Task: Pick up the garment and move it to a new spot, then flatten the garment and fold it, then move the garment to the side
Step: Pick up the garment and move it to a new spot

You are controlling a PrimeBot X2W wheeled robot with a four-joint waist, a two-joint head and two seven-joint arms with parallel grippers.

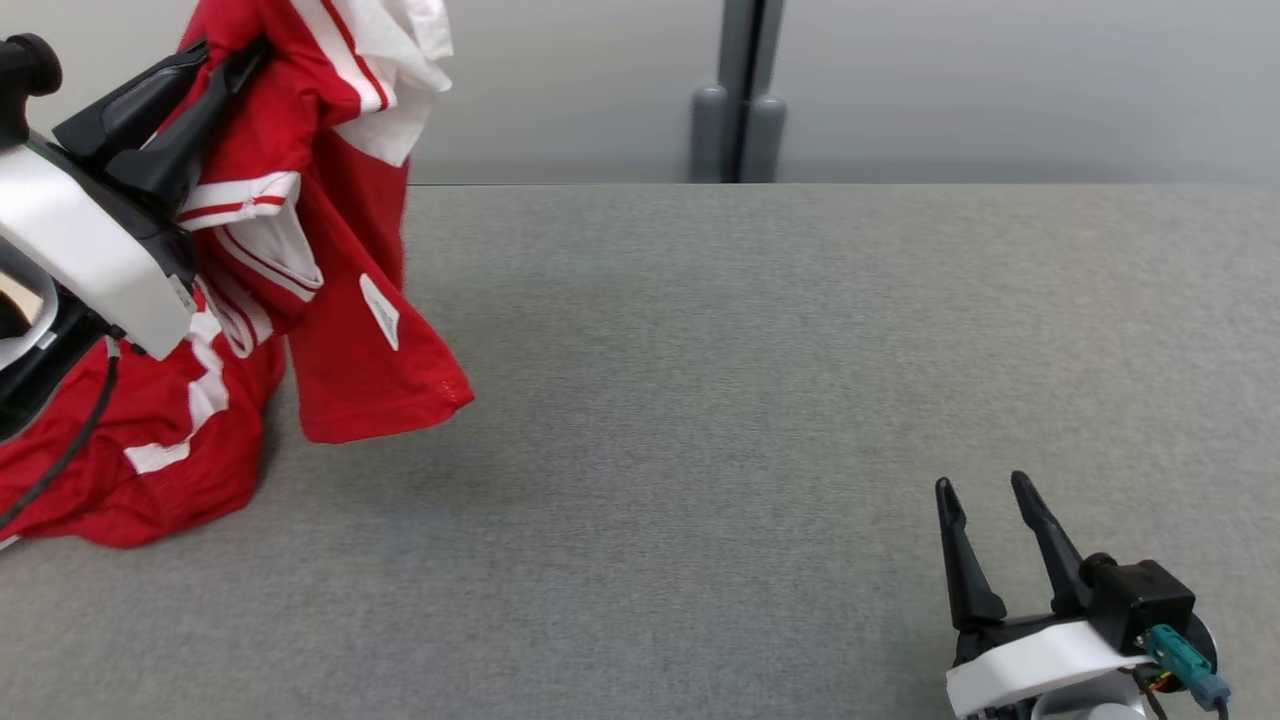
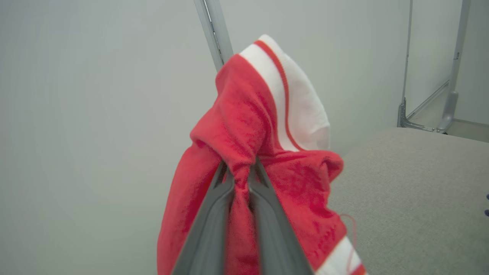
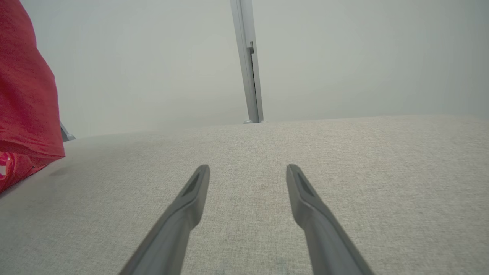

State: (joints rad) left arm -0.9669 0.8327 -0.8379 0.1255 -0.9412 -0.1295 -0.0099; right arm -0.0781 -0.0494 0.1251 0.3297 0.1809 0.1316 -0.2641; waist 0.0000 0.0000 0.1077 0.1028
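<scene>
The left tool (image 1: 228, 62) was pinched tight on a bunch of the red-and-white garment (image 1: 352, 330), holding it up over the left end of the grey counter (image 1: 760, 400), where its lower folds lay heaped. The right tool (image 1: 982, 485) sat low at the near right, fingers spread and empty, well apart from the cloth.

We see a red garment (image 1: 360, 380) with white panels and red-striped white trim, and a plain, finely flecked grey bench (image 1: 800, 400).
</scene>
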